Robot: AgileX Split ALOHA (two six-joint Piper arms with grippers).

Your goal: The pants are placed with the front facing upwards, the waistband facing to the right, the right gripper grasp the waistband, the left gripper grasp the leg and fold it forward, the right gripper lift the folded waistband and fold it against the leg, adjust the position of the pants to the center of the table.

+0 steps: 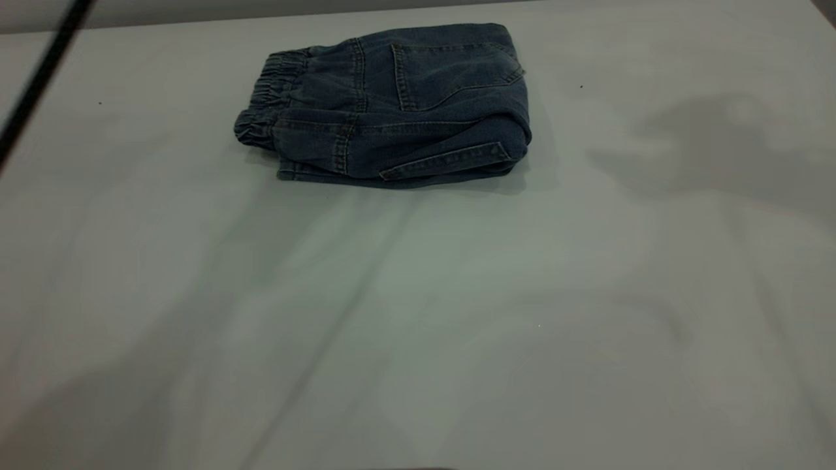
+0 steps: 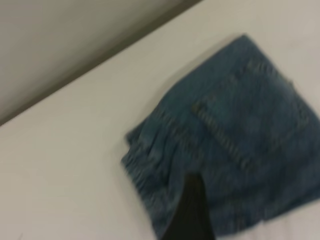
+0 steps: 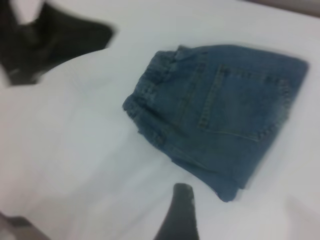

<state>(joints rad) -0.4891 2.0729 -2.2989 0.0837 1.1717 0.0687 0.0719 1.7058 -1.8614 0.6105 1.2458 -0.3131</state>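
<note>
Folded blue denim pants (image 1: 392, 108) lying as a compact bundle on the white table (image 1: 418, 313), toward the far edge and slightly left of the middle. Ruched waistband (image 1: 268, 98) stacked at the bundle's left end, a back pocket facing up, the fold at the right end. Both folds apparently done; judged remaining, only the shift toward the table's center, since the bundle sits far back.

Nothing gripping the cloth in any view. In the exterior view, no gripper visible, only a thin dark bar crossing the far left corner and soft shadows on the tabletop. In the left wrist view, a dark tip of the left gripper (image 2: 192, 212) above the pants near the waistband (image 2: 150, 165); opening cannot be told. In the right wrist view, one dark finger of the right gripper (image 3: 180, 212) above bare table just beside the pants (image 3: 225, 115); opening likewise cannot be told. Farther off there, a blurred black shape, seemingly the other arm.
</note>
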